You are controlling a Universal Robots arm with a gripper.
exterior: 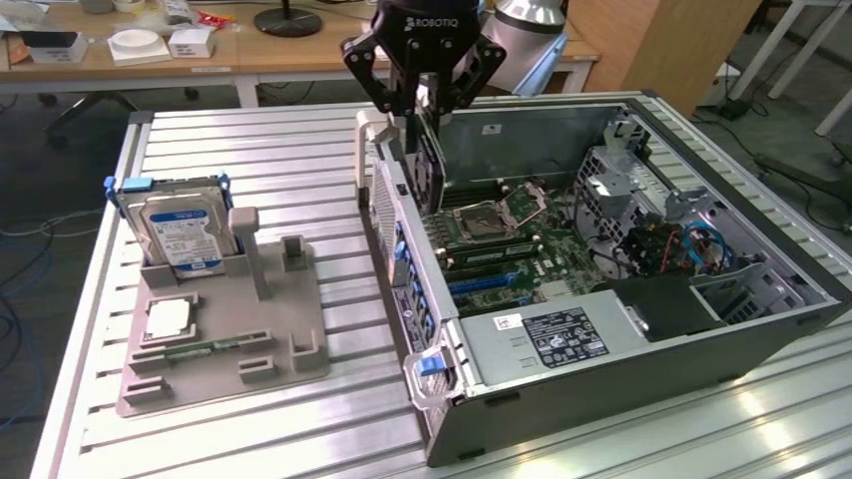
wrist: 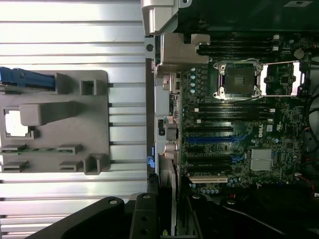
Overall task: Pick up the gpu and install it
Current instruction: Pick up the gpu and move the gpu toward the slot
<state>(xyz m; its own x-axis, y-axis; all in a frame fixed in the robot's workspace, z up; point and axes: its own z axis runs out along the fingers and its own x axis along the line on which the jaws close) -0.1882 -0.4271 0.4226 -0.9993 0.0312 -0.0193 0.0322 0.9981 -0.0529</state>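
Observation:
The gpu, a thin dark card, hangs upright and edge-on from my gripper, which is shut on its top edge. It hovers over the rear wall of the open computer case, just above the motherboard. In the wrist view my dark fingers frame the card's narrow edge, with my gripper above the case's rear wall. The blue expansion slots on the motherboard lie beside that wall, apart from the card.
A grey holder tray on the slatted metal table carries a hard drive, a green memory stick and a square chip. The power supply sits at the case's near end. Desks stand behind.

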